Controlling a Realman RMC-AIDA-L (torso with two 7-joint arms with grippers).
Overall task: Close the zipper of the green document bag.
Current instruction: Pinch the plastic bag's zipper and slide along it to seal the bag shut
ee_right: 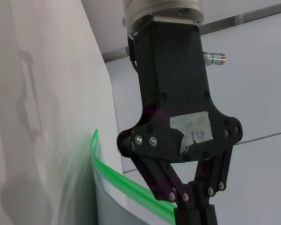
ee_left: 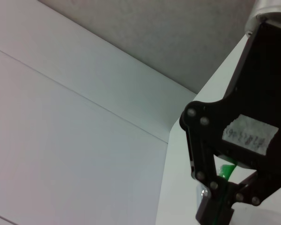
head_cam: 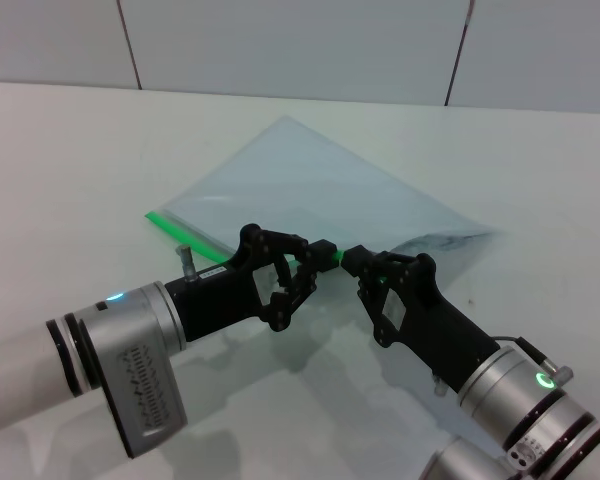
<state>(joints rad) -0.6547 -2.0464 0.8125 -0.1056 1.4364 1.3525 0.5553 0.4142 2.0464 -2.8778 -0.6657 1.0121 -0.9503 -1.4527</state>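
The green document bag (head_cam: 320, 190) rests on the white table with its near edge held up, a translucent pale blue-grey pouch. Its zipper (head_cam: 185, 232) is the bright green strip along the near edge. My left gripper (head_cam: 323, 254) is shut on that strip towards its right end. My right gripper (head_cam: 353, 262) meets it from the other side, fingertip to fingertip, and is shut on the same green edge. The slider tab is hidden between the fingers. The right wrist view shows the left gripper (ee_right: 194, 215) with the zipper (ee_right: 126, 185) running under it. In the left wrist view the right gripper (ee_left: 215, 213) shows, a bit of green behind it.
The white table (head_cam: 70, 160) stretches around the bag on all sides. A tiled wall (head_cam: 300, 45) rises behind the table's far edge. Both forearms lie low over the near part of the table.
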